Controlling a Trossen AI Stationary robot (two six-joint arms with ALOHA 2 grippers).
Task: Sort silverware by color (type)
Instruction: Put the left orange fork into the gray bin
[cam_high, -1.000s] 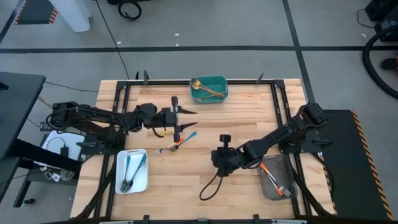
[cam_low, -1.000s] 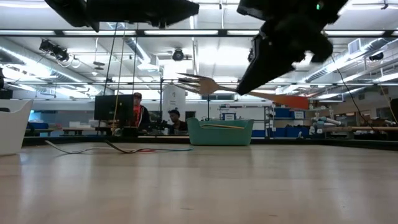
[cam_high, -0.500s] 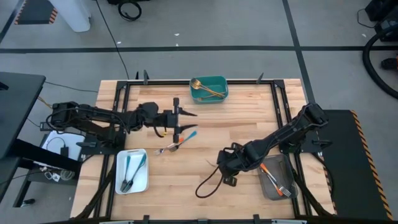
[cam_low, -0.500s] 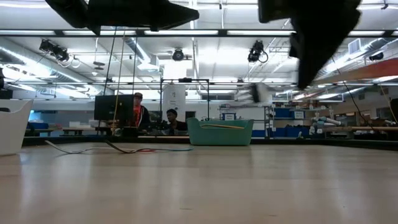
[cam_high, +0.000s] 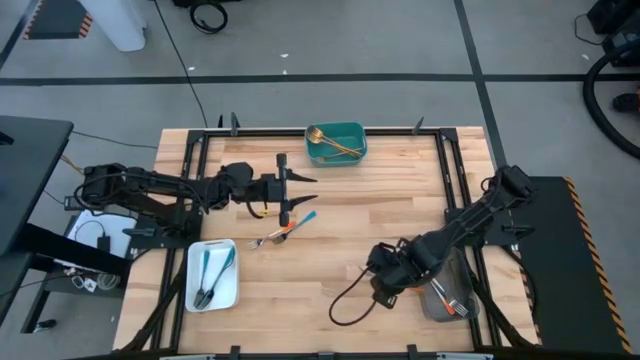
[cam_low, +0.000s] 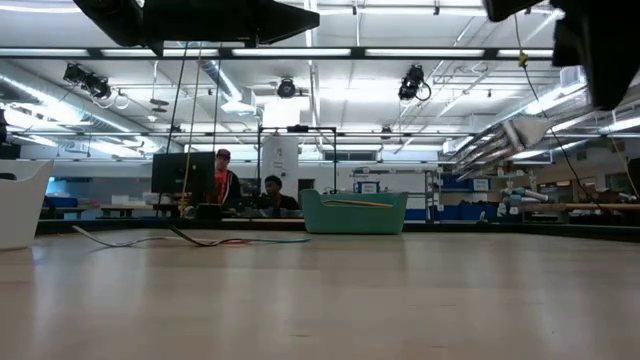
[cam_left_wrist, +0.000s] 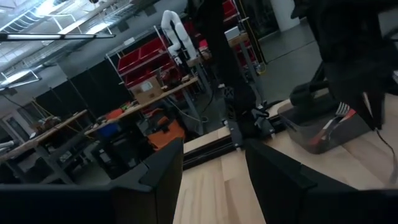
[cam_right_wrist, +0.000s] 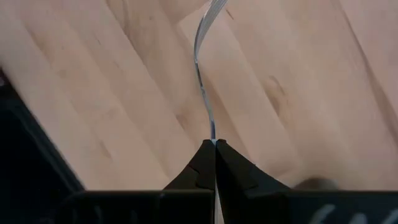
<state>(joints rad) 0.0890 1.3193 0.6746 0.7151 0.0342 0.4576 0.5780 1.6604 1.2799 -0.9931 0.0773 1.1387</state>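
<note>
Sorting is mostly done, with one piece in your grip and a few left loose.

Nearest you, the right gripper (cam_high: 385, 283) pinches shut on a fork (cam_right_wrist: 206, 74) beside the grey tray (cam_high: 444, 303); mid-table, loose silverware (cam_high: 283, 232) waits under the left gripper (cam_high: 300, 190), fingers spread and empty; farthest, gold pieces fill the teal tray (cam_high: 354, 131).

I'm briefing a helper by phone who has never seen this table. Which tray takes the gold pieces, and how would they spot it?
Start at the wooden table and go to its far edge, midway along, beyond the left gripper. There stands the teal tray, holding gold cutlery. It is the only teal one: the white tray sits near the left front, the grey tray by the right gripper.
</note>
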